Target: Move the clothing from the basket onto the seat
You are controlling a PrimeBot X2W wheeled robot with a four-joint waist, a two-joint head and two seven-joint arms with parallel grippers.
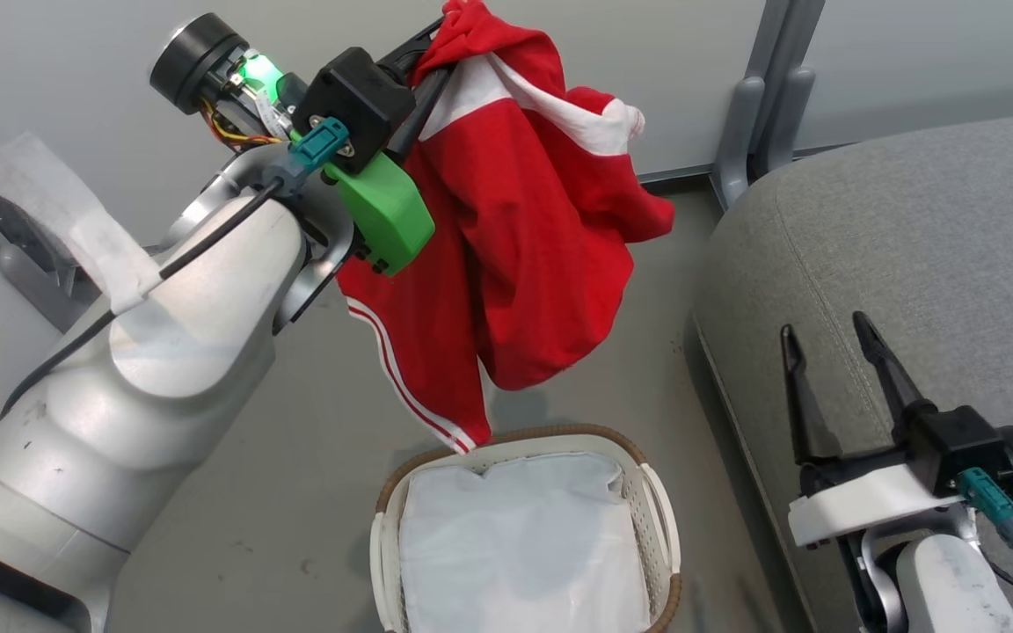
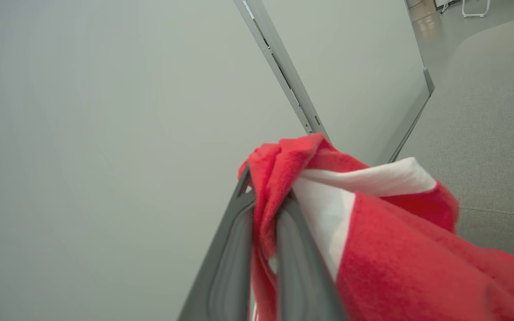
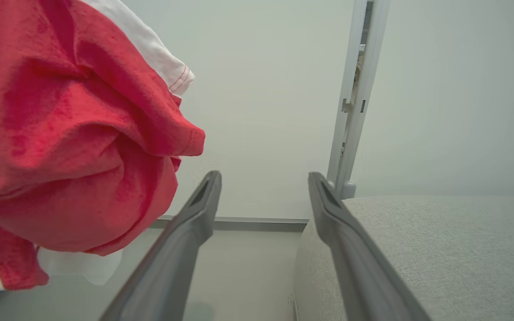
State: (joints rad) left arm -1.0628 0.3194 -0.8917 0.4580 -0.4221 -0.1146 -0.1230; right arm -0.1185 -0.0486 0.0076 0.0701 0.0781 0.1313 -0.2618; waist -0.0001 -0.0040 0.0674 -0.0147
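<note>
over the grey floor (image 1: 295,457), we hold the clothing (image 1: 524,229) pinched in our left end effector (image 1: 433,54), lifted clear above the basket (image 1: 506,436). our right end effector (image 1: 825,325) gapes empty beside the seat (image 1: 911,229)'s left edge. carrying across and releasing remain.

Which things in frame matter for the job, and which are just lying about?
Job: clothing, clamped in the left end effector; basket; seat; right end effector, open, holding nothing.
Lying about: white liner in the basket; metal post.
</note>
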